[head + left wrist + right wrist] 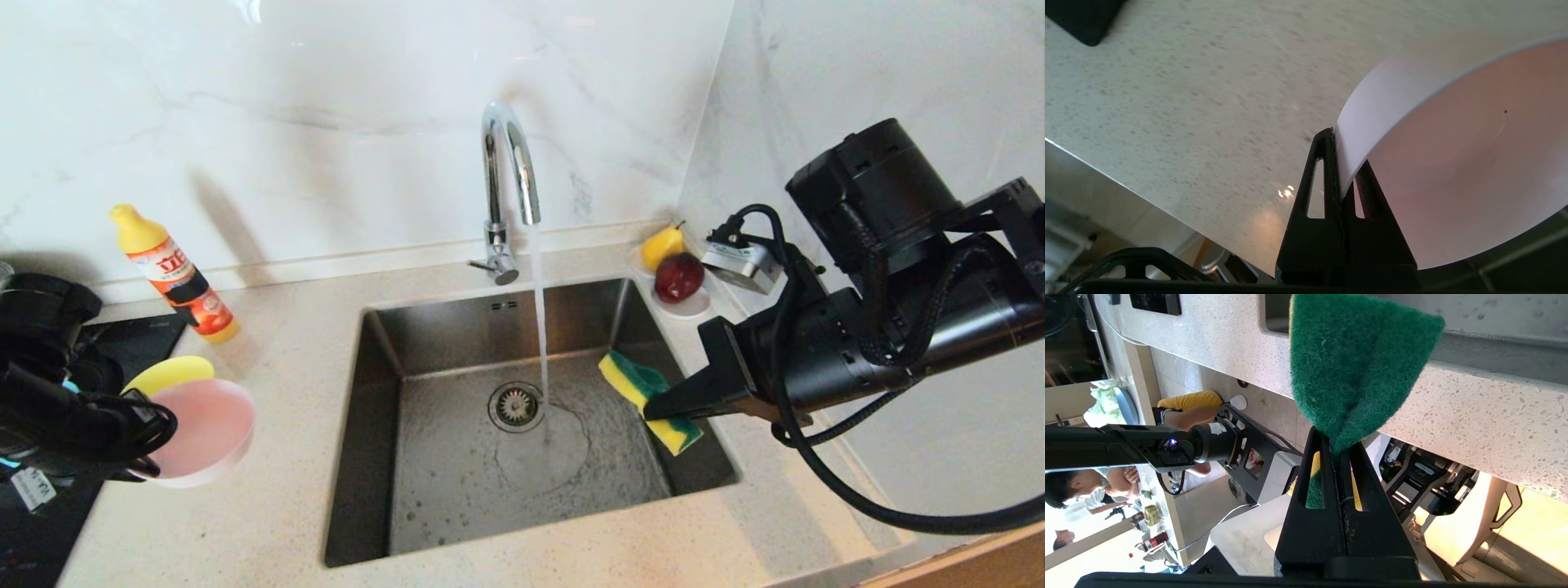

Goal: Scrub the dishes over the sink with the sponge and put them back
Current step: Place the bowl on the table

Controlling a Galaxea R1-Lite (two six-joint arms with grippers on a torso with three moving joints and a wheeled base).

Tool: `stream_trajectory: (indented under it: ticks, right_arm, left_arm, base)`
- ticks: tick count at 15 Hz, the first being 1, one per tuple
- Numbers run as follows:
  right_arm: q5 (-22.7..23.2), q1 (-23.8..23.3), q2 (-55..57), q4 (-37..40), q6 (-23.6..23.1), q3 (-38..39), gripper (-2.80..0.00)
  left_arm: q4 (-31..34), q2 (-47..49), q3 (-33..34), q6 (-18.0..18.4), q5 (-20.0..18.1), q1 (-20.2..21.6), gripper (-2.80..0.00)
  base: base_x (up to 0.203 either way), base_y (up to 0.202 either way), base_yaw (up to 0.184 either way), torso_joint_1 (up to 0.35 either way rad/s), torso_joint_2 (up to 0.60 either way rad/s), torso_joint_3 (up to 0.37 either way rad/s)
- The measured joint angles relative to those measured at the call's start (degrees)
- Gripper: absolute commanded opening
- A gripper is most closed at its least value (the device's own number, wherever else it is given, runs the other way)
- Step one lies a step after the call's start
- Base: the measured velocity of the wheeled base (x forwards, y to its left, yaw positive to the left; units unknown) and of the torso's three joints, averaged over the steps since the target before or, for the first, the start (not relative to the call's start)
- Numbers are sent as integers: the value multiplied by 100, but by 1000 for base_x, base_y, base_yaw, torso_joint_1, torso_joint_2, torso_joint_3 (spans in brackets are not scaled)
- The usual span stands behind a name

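Nearest, left gripper pinching pink bowl by its thin rim, above the counter: light, stiff, likely slippery wet. Farther, right gripper squeezing soft sponge at mid-body, over the sink's right side.

Right arm at the right of the head view, matte black, thick round housings, looped black cables, small silver box on the wrist, left arm at lower left, black, white label, black wedge-shaped slotted fingers.
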Motion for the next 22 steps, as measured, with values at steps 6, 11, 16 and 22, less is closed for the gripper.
stream_trajectory:
  ticks: [6,11,16,22]
  right_arm:
    - [2,2,35,-4,0,-7,-280]
    - [5,5,22,12,-2,4,-280]
    - [12,2,35,2,-1,4,-280]
    - [13,2,33,2,0,4,-280]
  left_arm:
    - [-29,444,190,15,-273,205,-280]
    - [-49,655,261,12,-488,286,-280]
    - [-430,859,264,17,-490,419,-280]
    - [-747,1119,203,16,-574,436,-280]
  base:
    - [0,0,0,0,0,0]
    - [0,0,0,0,0,0]
    - [0,0,0,0,0,0]
    - [0,0,0,0,0,0]
